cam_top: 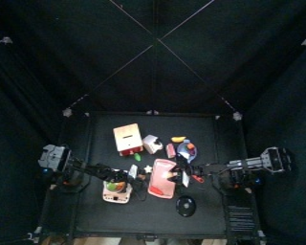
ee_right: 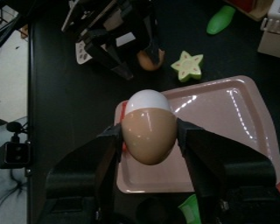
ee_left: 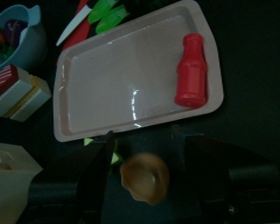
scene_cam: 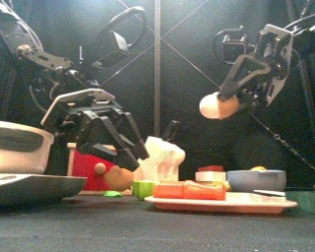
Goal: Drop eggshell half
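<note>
My left jaws stand wide open, low over the surface (scene_cam: 147, 231), tips pointing down; neither one touches the shell half (ee_left: 143, 175), which sits between and below them, free of any grip; whether it already rests on the surface I cannot tell. Seen from above, it is at about nine o'clock from the pink tray (ee_left: 130, 87), just off the tray's edge; I judge that spot was picked so the shell lands on bare surface, clear of the red bottle (ee_left: 192, 70) lying on the tray. The wide spread makes sense for a drop: nothing drags the shell as it goes.

My right jaws are closed on the egg (ee_right: 150, 131), brown end in the grip and white end out to the side, held high at about two o'clock from the left arm in the front view; up there it is well apart from the drop.

The drop looks done or nearly so.
</note>
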Available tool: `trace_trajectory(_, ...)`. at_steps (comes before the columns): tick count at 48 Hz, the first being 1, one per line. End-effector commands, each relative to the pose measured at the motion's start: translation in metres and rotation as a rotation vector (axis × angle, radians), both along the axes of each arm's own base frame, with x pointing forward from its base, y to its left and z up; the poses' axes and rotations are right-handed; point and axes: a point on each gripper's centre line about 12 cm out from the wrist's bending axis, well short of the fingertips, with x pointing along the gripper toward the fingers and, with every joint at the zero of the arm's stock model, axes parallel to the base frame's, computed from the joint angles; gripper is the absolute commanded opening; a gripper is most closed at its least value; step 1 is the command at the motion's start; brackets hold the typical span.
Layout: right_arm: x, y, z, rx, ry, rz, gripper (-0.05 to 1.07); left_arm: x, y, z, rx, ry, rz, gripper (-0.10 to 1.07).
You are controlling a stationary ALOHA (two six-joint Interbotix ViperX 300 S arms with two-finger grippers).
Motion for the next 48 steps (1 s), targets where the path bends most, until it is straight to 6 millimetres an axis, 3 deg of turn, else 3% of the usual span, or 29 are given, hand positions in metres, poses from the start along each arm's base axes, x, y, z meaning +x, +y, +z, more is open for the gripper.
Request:
trace_trajectory(1,0.005,0.0,0.011,-0.001,-0.037,0.001,0.48,0.006,0.002,0.016,-0.006,-0.053,0.012,0.94)
trace_trajectory(23,0.005,0.0,0.012,0.001,-0.037,-0.001,0.48,0.009,0.006,0.019,0.028,-0.097,0.024,0.97)
trace_trajectory(48,0.007,0.0,0.015,0.002,-0.046,-0.001,0.48,0.025,0.01,0.041,0.14,-0.308,0.032,0.97)
